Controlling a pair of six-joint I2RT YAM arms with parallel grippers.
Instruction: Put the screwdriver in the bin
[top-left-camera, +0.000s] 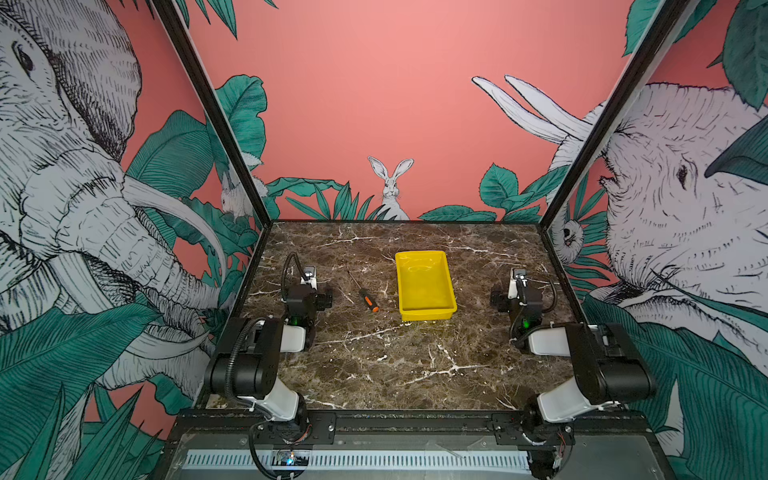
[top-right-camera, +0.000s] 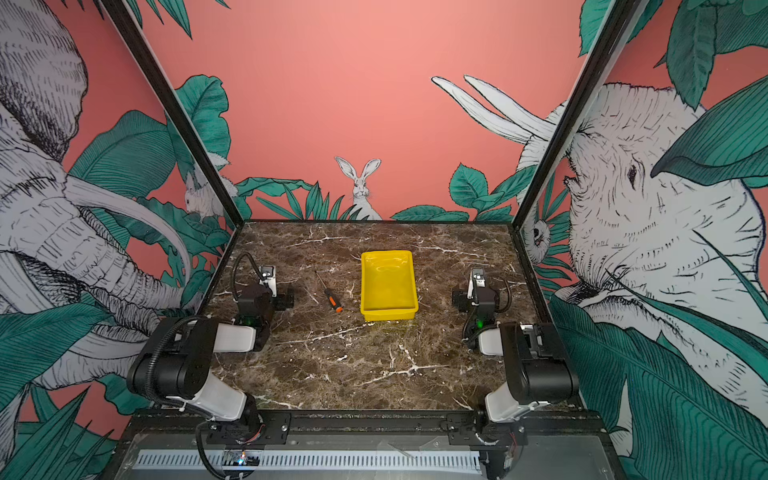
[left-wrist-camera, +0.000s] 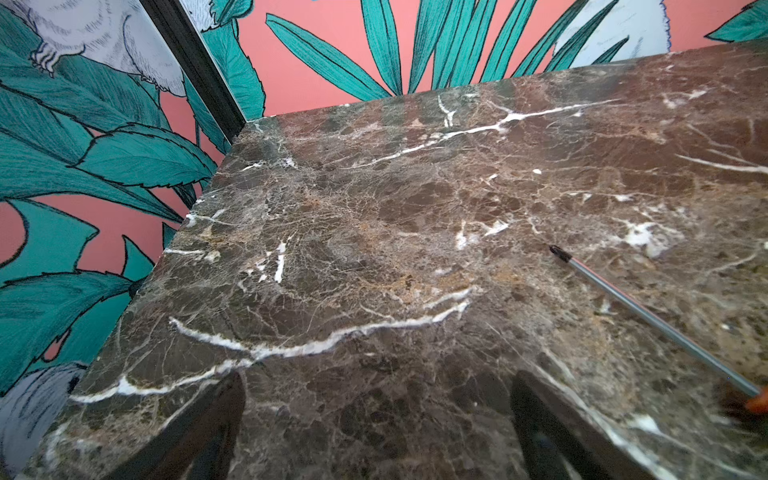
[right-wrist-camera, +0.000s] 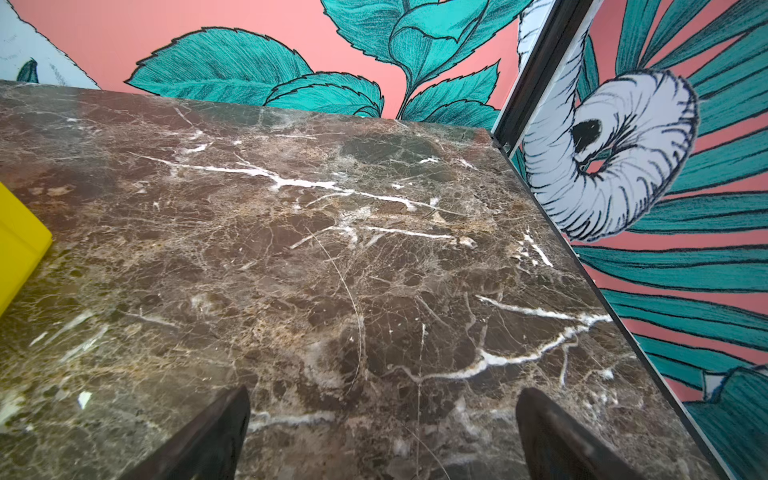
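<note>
Lying between the wide-open, empty left pincer (left-wrist-camera: 376, 386) and the bin (top-left-camera: 428, 312): the screwdriver (top-left-camera: 365, 293), touching neither.

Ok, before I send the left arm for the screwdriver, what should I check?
1. Screwdriver lying free on the table, beside the bin: ok.
2. Bin upright and empty: ok.
3. Left pincer open, empty: ok.
4. Right pincer open, apart from the bin: ok.
5. Left pincer lined up over the screwdriver: not ok, it lies off to one side.

Bin (right-wrist-camera: 18, 249) — only a corner
</note>
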